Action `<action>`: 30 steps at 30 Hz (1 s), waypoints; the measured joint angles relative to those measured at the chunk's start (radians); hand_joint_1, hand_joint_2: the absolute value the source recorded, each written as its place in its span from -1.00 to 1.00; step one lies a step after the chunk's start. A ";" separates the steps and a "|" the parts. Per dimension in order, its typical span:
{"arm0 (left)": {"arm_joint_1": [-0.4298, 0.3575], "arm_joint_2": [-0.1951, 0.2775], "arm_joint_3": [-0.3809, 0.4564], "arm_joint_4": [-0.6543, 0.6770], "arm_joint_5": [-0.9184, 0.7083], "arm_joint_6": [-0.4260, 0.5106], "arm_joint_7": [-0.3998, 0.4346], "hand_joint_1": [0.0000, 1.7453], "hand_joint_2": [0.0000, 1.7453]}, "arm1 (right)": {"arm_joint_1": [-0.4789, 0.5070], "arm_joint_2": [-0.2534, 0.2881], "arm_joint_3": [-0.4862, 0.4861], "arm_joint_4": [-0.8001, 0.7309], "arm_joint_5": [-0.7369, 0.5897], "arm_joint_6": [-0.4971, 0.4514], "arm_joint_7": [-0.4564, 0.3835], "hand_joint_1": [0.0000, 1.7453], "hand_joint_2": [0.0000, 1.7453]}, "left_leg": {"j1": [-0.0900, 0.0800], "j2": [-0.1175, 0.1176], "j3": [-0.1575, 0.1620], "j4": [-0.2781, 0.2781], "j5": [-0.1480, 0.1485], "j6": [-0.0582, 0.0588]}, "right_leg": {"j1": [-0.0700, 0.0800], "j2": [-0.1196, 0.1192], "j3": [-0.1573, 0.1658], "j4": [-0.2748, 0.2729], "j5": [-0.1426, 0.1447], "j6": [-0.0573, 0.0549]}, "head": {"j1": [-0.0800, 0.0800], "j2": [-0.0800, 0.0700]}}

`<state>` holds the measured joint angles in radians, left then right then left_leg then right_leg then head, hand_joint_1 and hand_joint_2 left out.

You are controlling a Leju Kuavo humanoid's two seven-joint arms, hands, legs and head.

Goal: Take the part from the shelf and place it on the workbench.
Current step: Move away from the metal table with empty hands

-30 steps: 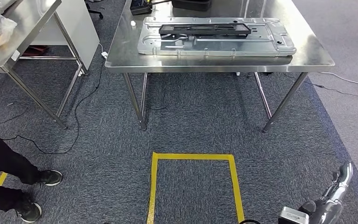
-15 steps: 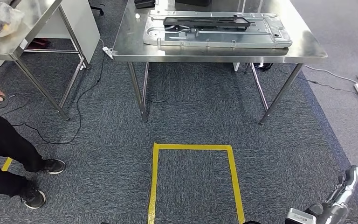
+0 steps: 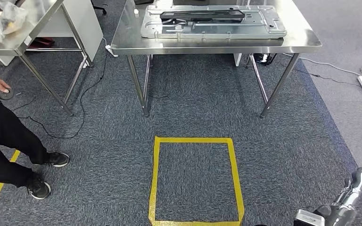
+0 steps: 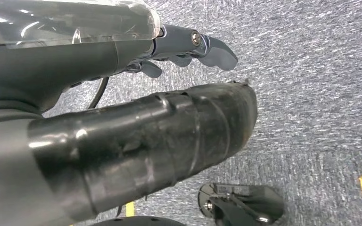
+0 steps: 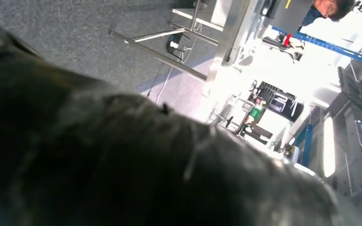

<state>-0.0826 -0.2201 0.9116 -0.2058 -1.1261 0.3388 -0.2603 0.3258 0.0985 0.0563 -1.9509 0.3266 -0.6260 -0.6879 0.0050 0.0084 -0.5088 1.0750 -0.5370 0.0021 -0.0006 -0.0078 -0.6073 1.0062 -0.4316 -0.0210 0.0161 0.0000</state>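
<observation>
The right hand (image 3: pixel 332 212) hangs at the near right over the carpet; whether its fingers grip anything cannot be told. In the left wrist view the left hand (image 4: pixel 136 141) shows a thick thumb and loosely curled fingers (image 4: pixel 214 47) around nothing. A yellow tape square (image 3: pixel 195 181) marks the floor ahead. At the left stands a person (image 3: pixel 9 146). Farther off, the workbench (image 3: pixel 217 44) carries a grey metal panel (image 3: pixel 212 26) with the black part (image 3: pixel 200 15) lying on top.
</observation>
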 joint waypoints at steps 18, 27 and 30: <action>0.000 -0.003 0.003 0.000 0.000 0.007 -0.009 -1.00 -1.00 | 0.007 0.032 -0.111 0.040 -0.043 0.101 -0.006 -1.00 -1.00 | 0.002 0.009 -0.073 -0.075 0.094 0.014 | -0.021 0.008 0.126 -0.008 -0.100 0.048 | 0.001 0.000; 0.006 -0.003 0.007 0.000 0.000 0.007 0.000 -1.00 -1.00 | -0.004 0.091 -0.250 0.143 -0.105 0.261 -0.003 -1.00 -1.00 | 0.008 0.002 -0.182 0.212 -0.047 -0.011 | -0.011 0.009 0.092 -0.010 -0.075 -0.004 | 0.000 0.000; 0.007 -0.003 0.009 0.000 -0.002 0.007 0.003 -1.00 -1.00 | -0.032 0.128 -0.346 0.216 -0.106 0.335 -0.004 -1.00 -1.00 | 0.005 -0.018 -0.068 0.032 0.034 0.009 | -0.005 0.021 0.088 -0.006 -0.072 -0.001 | 0.000 0.000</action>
<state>-0.0753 -0.2232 0.9202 -0.2060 -1.1281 0.3461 -0.2570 0.2942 0.2262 -0.2901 -1.7349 0.2203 -0.2909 -0.6914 0.0099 -0.0092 -0.5771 1.1069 -0.5030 0.0109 -0.0061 0.0128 -0.5189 0.9998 -0.5037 -0.0220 0.0165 0.0000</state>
